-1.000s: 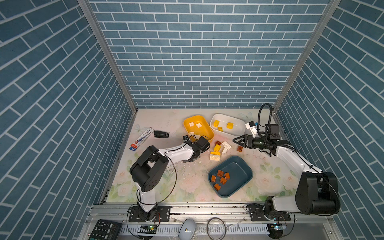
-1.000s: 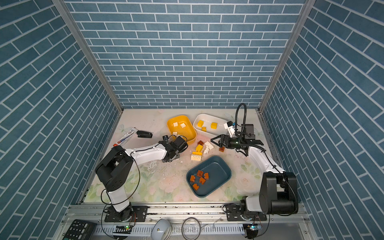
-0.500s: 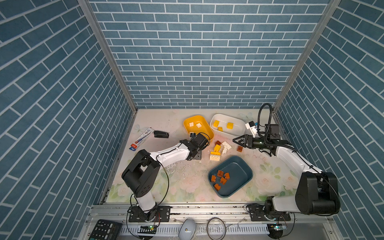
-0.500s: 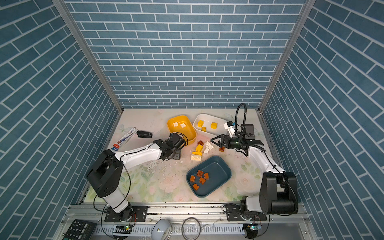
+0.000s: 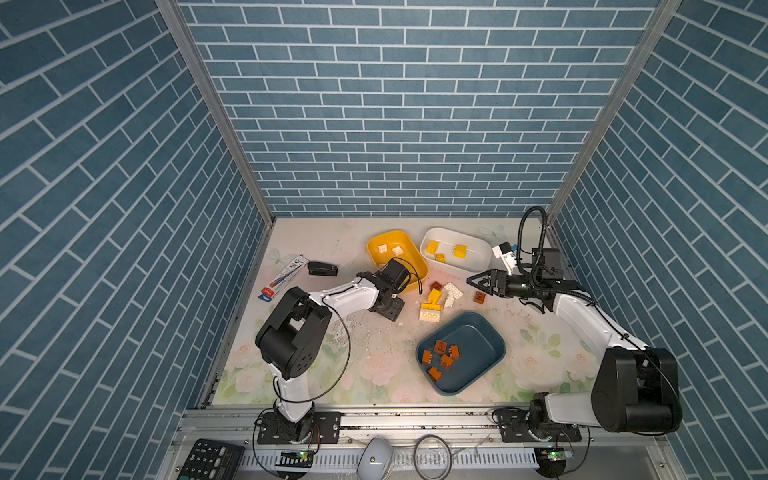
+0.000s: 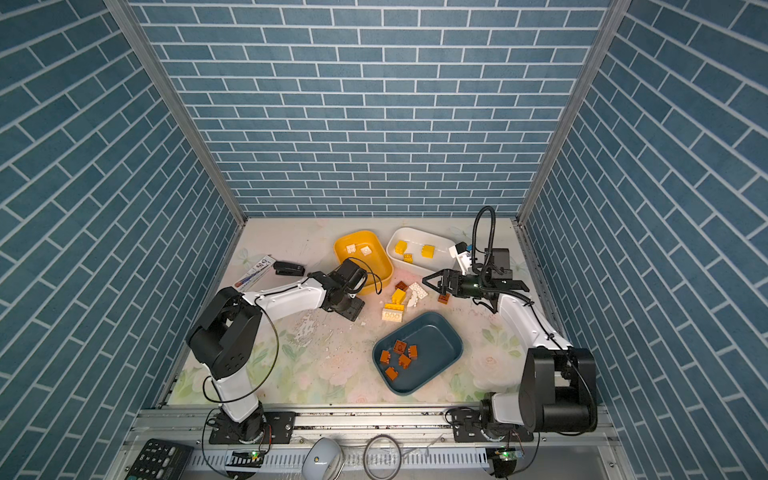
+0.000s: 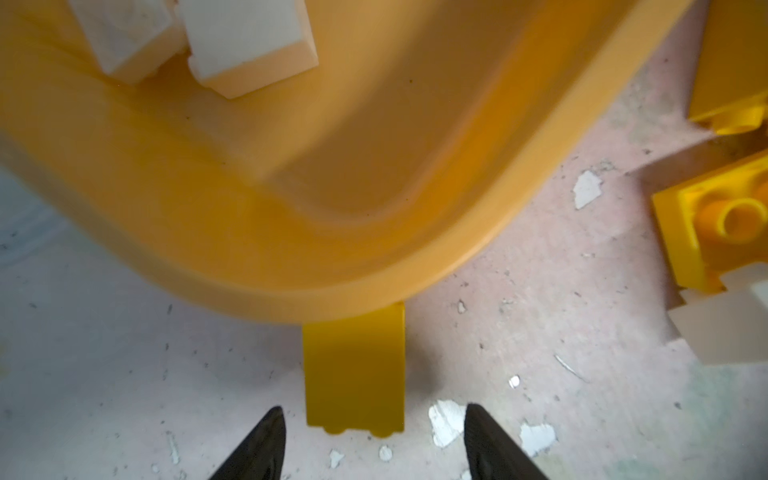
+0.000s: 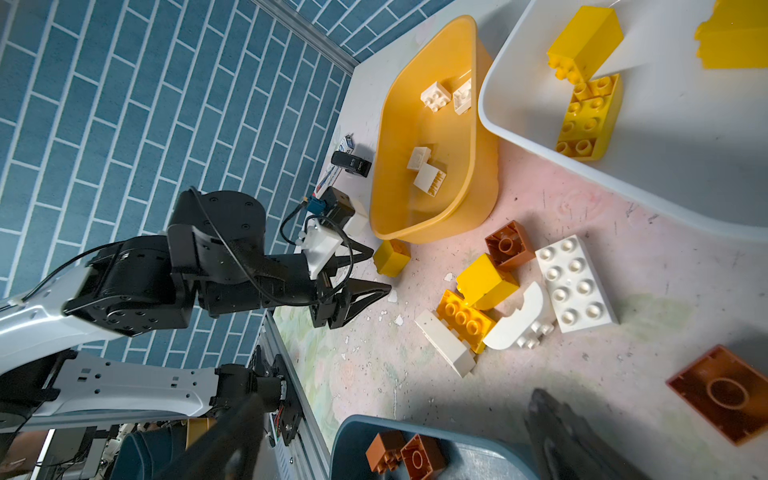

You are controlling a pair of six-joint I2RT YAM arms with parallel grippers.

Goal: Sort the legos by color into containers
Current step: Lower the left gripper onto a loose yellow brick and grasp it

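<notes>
- Left wrist view: a small yellow brick (image 7: 354, 365) lies on the surface (image 7: 124, 374), its far end touching the near rim of the yellow tub (image 7: 291, 274) and slightly tucked under the lip.
- The left jaws are part open, one tip on each side just short of the brick's free end. They hold nothing.
- The right jaws are spread wide and empty. They hover to the right of the loose pile (image 5: 440, 299), near a lone brown brick (image 5: 480, 297).
- White bricks sit in the yellow tub, yellow ones in the white tub (image 5: 478, 262) and brown ones in the teal tub (image 5: 478, 340). By that pattern, this brick probably belongs in the white tub.
- The brick looks like hard, hollow plastic, so I'd judge it light and stiff, with no risk of crushing. Its glossy sides could slip.
- The best hold looks to be across the two flat long sides, well past the studded end and squarely, so it doesn't squirt out.
- The tub looks light too, so pushing forward may shove it instead of seating the brick.
</notes>
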